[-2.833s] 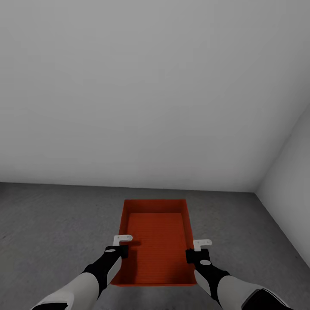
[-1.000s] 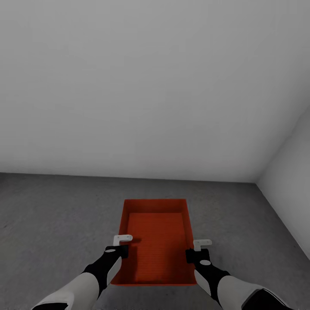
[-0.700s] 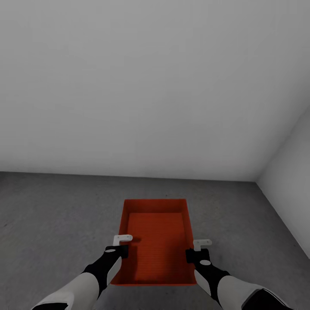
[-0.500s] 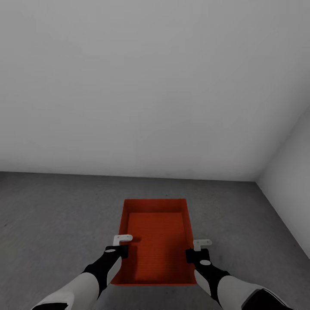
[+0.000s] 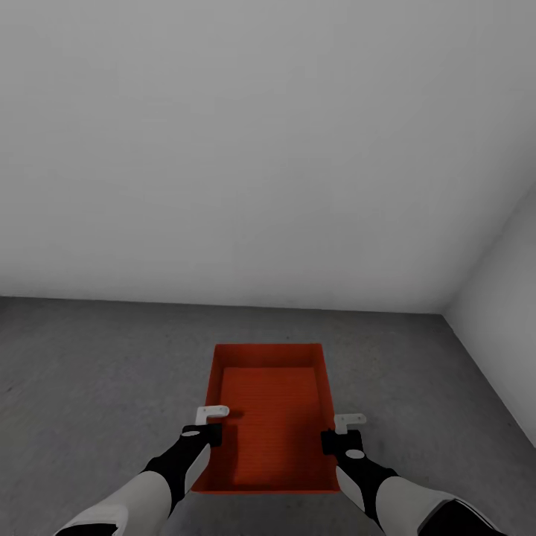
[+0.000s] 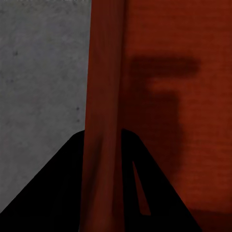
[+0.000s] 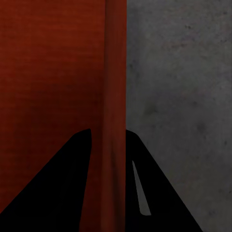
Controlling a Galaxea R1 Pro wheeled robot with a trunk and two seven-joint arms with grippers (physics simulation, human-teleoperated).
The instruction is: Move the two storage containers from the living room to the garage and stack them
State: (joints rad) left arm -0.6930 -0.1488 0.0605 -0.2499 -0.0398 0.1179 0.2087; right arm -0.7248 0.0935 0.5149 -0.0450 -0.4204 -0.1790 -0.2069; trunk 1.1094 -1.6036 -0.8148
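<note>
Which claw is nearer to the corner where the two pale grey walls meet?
Right. The right claw grips the right wall of the orange-red open-topped bin, on the corner's side; the left claw grips the bin's opposite wall, farther away.

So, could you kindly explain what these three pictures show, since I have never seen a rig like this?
These are simulator renders of a two-armed wheeled robot. The big picture comes from its head camera, looking down over both arms. The other two come from cameras on each wrist, looking along the fingers. An orange-red open bin sits low over the grey concrete floor, near a pale wall. The left hand pinches the bin's left wall, and the right hand pinches its right wall. In each wrist picture the thin red wall runs between two dark fingers. Whether the bin touches the floor, I cannot tell.
</note>
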